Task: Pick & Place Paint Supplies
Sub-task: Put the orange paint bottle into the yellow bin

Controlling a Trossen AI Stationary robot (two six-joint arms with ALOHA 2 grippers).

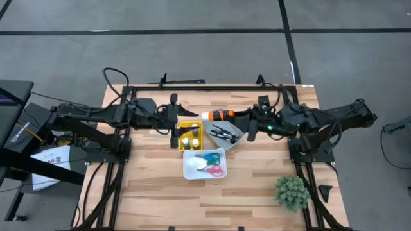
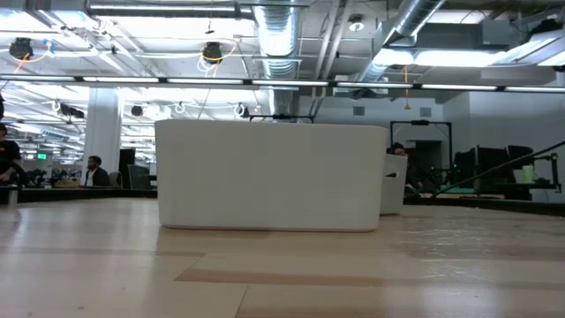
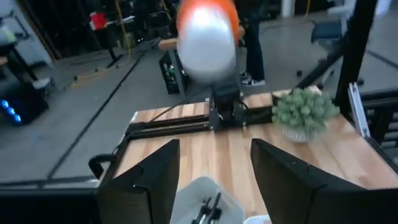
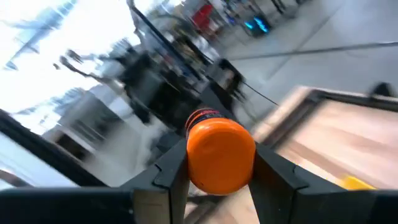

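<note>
Right gripper has its 2 fingers clamped on the orange paint bottle — held sideways in the air high above the grey tray of paintbrushes. Left gripper is held nearly level high above the yellow bin, jaws apart, holding nothing.

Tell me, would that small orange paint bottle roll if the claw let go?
Probably: the round orange paint bottle lies sideways in the right gripper. It looks light, held at one end. The smooth plastic may slip between the fingers.
</note>
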